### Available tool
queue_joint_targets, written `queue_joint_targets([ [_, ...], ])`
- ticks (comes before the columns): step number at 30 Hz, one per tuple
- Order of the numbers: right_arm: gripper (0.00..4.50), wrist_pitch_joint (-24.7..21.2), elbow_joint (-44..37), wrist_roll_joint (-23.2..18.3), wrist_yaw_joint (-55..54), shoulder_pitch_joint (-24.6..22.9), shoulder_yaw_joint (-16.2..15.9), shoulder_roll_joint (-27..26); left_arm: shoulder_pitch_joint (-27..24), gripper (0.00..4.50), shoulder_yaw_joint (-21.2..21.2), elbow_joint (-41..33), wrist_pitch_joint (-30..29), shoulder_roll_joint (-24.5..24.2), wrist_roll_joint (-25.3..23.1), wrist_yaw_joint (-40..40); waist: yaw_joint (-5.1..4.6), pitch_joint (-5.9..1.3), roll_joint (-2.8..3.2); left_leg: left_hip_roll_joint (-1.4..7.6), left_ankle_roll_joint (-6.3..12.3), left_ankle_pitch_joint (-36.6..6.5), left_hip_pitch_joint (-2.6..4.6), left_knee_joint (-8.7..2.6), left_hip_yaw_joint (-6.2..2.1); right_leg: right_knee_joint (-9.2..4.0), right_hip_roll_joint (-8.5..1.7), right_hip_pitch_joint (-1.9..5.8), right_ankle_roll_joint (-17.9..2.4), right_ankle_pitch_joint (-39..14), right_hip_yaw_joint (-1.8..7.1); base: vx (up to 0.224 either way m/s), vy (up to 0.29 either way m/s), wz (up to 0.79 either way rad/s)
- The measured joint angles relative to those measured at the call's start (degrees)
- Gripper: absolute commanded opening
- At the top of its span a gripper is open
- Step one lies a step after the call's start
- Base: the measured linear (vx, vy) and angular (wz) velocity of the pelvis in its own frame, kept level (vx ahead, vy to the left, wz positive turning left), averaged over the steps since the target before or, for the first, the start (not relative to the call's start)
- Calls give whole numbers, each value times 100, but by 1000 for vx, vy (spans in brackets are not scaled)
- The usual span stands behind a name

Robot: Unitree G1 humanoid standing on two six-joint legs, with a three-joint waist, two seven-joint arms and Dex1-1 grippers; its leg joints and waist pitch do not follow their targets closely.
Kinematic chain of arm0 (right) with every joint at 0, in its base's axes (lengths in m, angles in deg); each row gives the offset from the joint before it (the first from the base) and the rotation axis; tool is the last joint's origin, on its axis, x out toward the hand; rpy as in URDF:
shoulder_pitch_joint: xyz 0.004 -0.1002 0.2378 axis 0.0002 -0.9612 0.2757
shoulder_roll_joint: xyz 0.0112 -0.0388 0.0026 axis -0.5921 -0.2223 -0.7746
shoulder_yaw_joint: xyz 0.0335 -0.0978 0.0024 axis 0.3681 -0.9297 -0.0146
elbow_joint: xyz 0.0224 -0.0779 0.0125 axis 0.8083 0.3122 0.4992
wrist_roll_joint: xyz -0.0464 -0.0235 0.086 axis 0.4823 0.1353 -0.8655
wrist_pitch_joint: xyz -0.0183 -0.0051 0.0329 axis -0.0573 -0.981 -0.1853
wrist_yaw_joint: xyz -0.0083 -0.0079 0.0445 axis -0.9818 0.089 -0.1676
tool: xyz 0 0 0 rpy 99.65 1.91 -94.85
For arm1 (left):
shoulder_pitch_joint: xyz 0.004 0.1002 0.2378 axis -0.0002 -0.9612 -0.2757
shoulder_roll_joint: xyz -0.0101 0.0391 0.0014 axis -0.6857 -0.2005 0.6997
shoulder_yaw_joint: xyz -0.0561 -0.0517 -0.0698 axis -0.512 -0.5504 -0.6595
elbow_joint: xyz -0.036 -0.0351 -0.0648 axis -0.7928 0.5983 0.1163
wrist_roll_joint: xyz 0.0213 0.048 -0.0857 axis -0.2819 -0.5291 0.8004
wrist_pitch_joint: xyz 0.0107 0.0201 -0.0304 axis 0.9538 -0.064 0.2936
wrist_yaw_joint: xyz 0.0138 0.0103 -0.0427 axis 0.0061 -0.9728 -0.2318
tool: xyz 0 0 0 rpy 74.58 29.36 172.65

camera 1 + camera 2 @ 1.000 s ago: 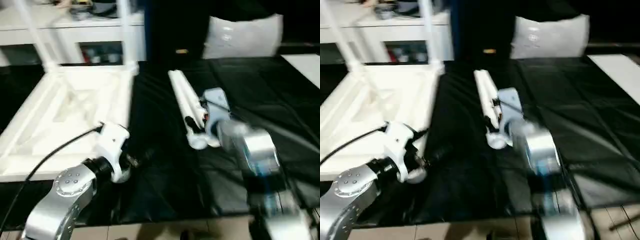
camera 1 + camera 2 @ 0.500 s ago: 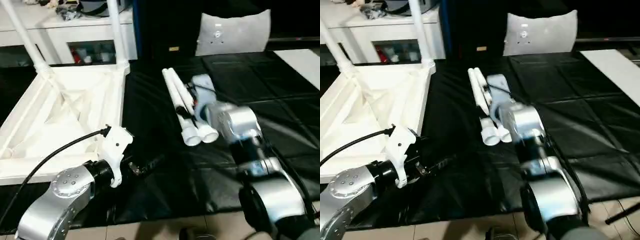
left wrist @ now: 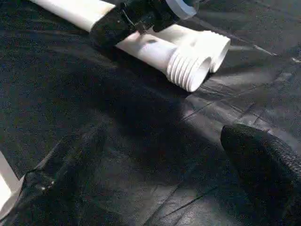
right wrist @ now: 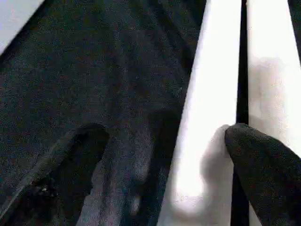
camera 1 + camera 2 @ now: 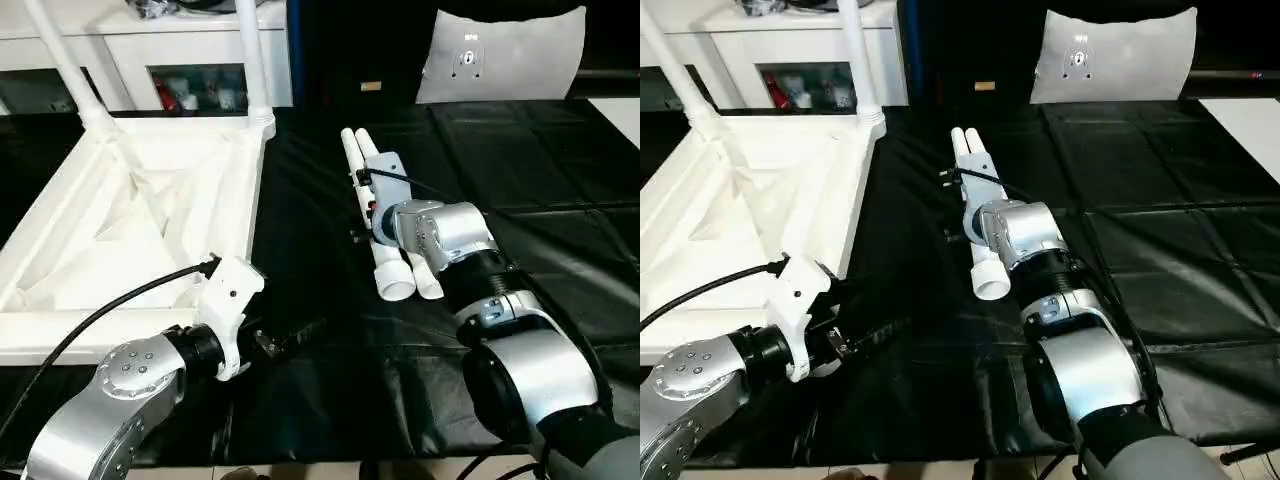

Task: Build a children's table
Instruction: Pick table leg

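On the black mat, two loose legs (image 5: 385, 225) are lying side by side, threaded ends toward the robot; the right gripper (image 4: 162, 160) is straddling the nearer one, fingers apart, one black finger (image 4: 263, 169) wedging into the gap between them, probably to pick that leg alone; the tabletop (image 5: 130, 220) is lying ribs up so its sockets face upward, two legs (image 5: 255, 60) standing in it; the left gripper (image 5: 290, 335) is resting low beside it, spread and empty.
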Motion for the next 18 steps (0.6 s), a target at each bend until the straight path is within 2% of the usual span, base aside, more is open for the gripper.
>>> queue_joint_targets([
  [4, 450, -123, 391, -3, 9, -15, -28, -88, 0, 444, 0, -7, -7, -24, 23, -4, 0, 2, 0, 2, -29, 18, 6, 2, 2, 18, -1, 2, -2, 7, 2, 0, 0, 0],
  [12, 450, -155, 482, -4, 124, 9, -24, -99, 13, 444, 1, -7, -23, -36, 47, -7, 20, 1, 0, 14, -57, 35, 6, 4, 2, 55, 3, -16, 6, 2, -2, 0, 0, 0],
  [18, 390, -269, 514, -27, 295, 40, -22, -126, 41, 450, 10, -7, -23, -37, 50, -9, 24, 0, -2, 16, -57, 35, 6, 4, 2, 55, 3, -15, 1, 5, -2, 0, 0, 0],
])
